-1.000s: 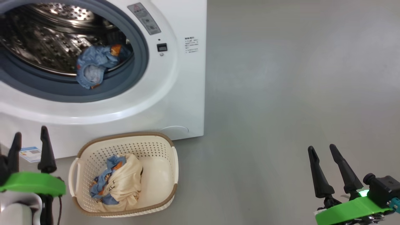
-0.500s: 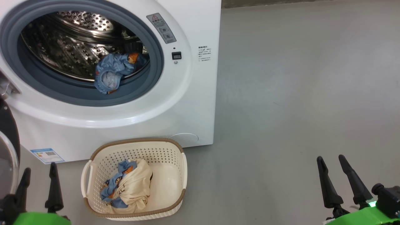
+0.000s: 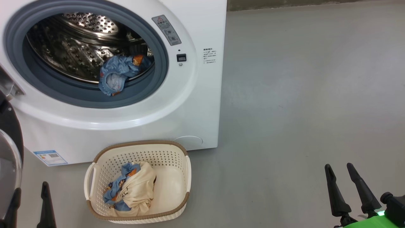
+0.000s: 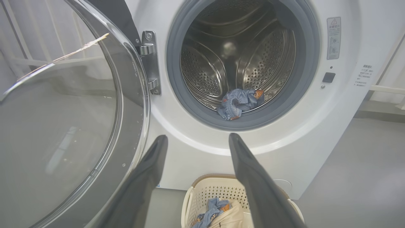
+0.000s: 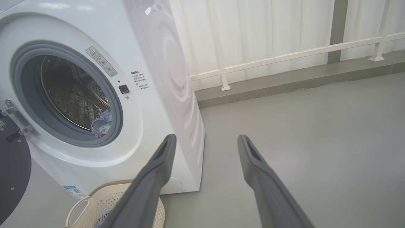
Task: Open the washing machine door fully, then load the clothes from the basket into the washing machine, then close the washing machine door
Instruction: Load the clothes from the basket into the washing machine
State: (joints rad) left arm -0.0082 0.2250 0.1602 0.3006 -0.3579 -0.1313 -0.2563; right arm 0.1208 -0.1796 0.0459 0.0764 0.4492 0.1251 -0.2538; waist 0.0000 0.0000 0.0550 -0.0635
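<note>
The white washing machine stands with its door swung wide to the left, its black rim and glass bowl at the head view's left edge. One blue printed garment lies at the drum's front lip. The cream basket sits on the floor before the washer, holding a cream garment and a blue printed one. My left gripper is open at the lower left, left of the basket. My right gripper is open at the lower right, far from the basket.
Bare grey floor stretches right of the washer. A white railing and pale curtain line the back wall behind a low step. A blue label sits low on the washer's front.
The head camera has tilted and shifted, so the whole scene slid right and down. Both grippers sit lower in the picture, still open. The clothes lie as before.
</note>
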